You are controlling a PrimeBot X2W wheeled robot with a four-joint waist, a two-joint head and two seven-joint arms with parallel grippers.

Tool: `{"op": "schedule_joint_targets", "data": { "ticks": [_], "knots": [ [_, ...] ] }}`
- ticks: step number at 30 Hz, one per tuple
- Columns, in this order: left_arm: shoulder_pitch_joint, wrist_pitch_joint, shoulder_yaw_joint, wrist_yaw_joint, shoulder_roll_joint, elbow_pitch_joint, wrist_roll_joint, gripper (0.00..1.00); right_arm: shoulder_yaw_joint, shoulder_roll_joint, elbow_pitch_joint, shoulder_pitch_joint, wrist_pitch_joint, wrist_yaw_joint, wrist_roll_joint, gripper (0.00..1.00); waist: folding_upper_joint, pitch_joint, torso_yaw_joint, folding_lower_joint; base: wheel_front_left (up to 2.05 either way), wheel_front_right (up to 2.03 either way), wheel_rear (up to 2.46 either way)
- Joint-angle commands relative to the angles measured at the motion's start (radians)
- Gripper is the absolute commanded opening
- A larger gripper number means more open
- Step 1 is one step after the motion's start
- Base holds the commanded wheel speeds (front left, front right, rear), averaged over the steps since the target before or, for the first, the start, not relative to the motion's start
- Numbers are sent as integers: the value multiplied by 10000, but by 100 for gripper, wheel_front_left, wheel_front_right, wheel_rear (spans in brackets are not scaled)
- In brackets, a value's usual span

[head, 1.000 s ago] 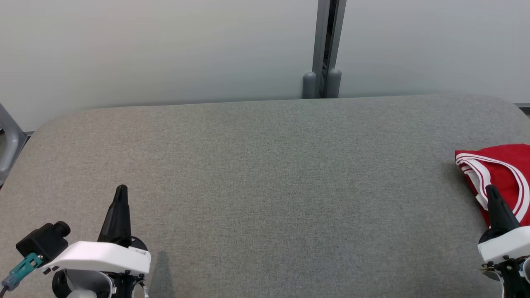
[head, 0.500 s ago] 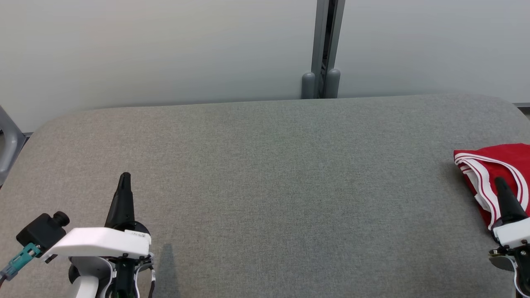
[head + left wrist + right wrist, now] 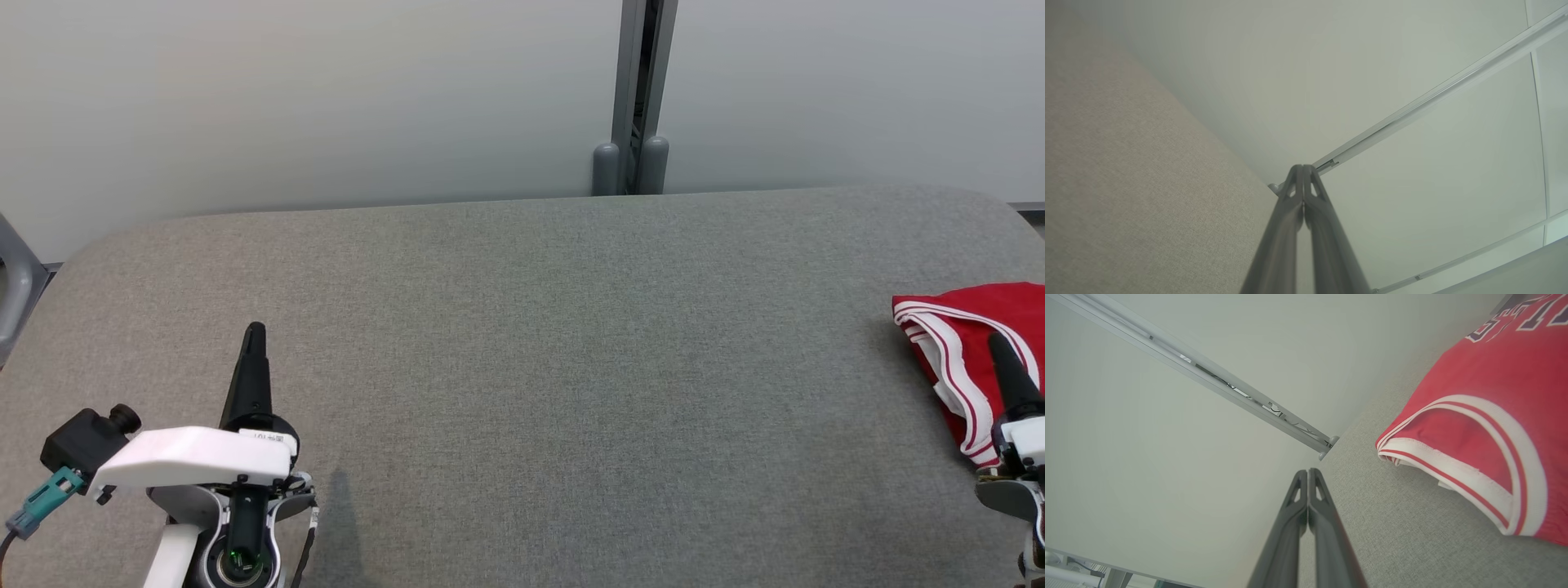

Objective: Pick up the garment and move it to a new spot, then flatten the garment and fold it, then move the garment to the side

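The garment (image 3: 971, 327) is a red jersey with white-and-red striped trim, lying folded at the right edge of the grey padded table (image 3: 531, 343); it runs out of the head view. In the right wrist view the garment (image 3: 1486, 396) shows dark lettering at the top. My right gripper (image 3: 998, 341) is shut and empty, its tip in front of the garment's trim; whether it touches the cloth I cannot tell. In the right wrist view the right gripper (image 3: 1307, 472) points past the garment's left side. My left gripper (image 3: 255, 330) is shut and empty at the table's near left, also in its own view (image 3: 1302, 167).
A pale wall with a grey vertical post (image 3: 630, 98) runs behind the table's far edge. A grey frame part (image 3: 12, 286) stands off the table's left end.
Both grippers have moved forward, away from me; the right one has also shifted right, toward the edge of the head view. The garment lies where it was.
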Motion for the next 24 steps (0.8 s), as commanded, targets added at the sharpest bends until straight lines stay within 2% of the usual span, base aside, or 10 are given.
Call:
{"op": "schedule_joint_targets", "data": {
  "ticks": [1,24],
  "knots": [
    [-324,-34,87,22,35,-39,-246,0,-126,-123,21,-306,112,3,237,0,0,-1,-3,0,0,0,0],
    [-961,-63,163,92,-434,171,-2174,0,-1015,-146,1135,-1297,893,4,2118,0,0,-19,-55,0,0,0,0]
  ]
}}
